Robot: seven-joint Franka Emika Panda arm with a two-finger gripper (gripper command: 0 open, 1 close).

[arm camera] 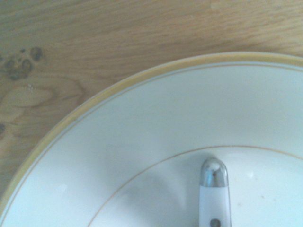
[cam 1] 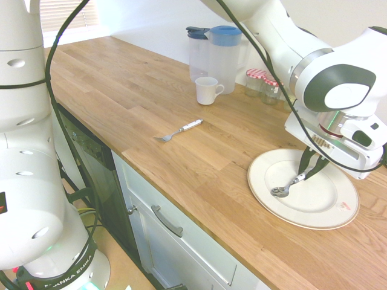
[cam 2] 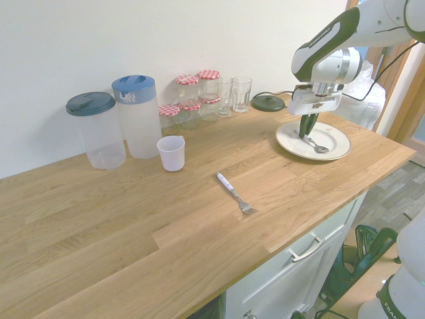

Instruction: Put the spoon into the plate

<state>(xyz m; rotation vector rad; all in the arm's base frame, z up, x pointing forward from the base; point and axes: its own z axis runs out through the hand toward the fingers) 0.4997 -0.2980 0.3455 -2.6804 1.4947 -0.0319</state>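
The white arm's two-finger gripper (cam 1: 308, 170) points straight down over the large round white dinner plate (cam 1: 314, 208), its fingers closed tight on the pale handle of the small metal teaspoon (cam 1: 289, 185), whose silver bowl hangs low above the plate's middle, on the wooden countertop (cam 1: 199, 151).

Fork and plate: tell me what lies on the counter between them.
Nothing: in both exterior views only bare wooden counter runs from the fork to the plate. The white cup stands off that line, nearer the wall.
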